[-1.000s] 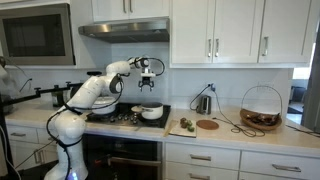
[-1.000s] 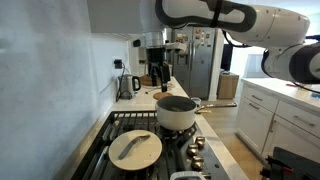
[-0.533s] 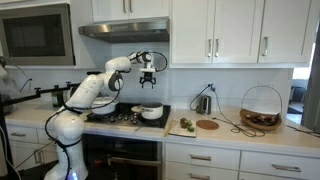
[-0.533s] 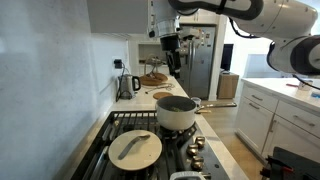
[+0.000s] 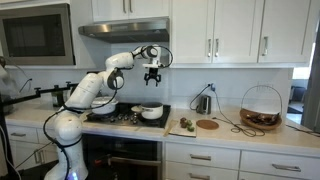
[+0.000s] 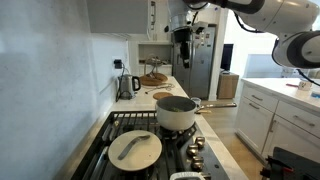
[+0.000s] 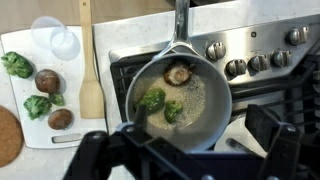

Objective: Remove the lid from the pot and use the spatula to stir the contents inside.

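Note:
The white pot (image 5: 152, 111) (image 6: 177, 112) stands uncovered on the stove. The wrist view looks down into the pot (image 7: 180, 100) at broccoli and a mushroom in pale liquid. Its cream lid (image 6: 135, 148) lies on a burner beside it, farther back; a white edge of the lid (image 7: 243, 128) shows in the wrist view. The wooden spatula (image 7: 90, 72) rests on a white cutting board (image 7: 25, 135) next to the stove. My gripper (image 5: 153, 73) (image 6: 183, 40) (image 7: 200, 137) hangs high above the pot, open and empty.
Broccoli and mushrooms (image 7: 42, 95) and a clear glass bowl (image 7: 55, 38) share the board with the spatula. Stove knobs (image 7: 235, 67) line the front. A kettle (image 6: 127, 85) and a wire basket (image 5: 261, 108) stand on the counters. The range hood (image 5: 125, 30) is just above the gripper.
The gripper has risen higher above the pot and shifted a little toward the counter side, staying open. Pot and lid have not moved.

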{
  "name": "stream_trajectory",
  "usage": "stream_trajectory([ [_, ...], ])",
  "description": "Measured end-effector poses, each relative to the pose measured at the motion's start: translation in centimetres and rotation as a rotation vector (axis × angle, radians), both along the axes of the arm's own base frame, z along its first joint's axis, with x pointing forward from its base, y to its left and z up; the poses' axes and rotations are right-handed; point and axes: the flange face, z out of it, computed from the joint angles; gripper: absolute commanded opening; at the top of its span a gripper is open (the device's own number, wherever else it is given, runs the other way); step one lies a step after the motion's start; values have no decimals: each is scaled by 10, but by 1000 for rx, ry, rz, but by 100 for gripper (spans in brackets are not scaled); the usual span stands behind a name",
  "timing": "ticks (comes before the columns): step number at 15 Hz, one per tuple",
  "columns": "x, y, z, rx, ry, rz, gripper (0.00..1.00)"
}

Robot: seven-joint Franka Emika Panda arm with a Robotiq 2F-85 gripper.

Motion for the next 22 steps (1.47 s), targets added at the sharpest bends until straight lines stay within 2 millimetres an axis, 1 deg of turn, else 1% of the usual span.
stream_trajectory([
  [4,0,-42,12,31,1,-95,100],
  [7,-2,-63,16,48,12,-132,100],
  [9,-1,-66,16,49,13,-133,100],
  [17,1,-62,10,48,20,-128,100],
  [20,6,-62,0,47,33,-126,100],
  [22,10,-68,-8,45,46,-133,100],
])
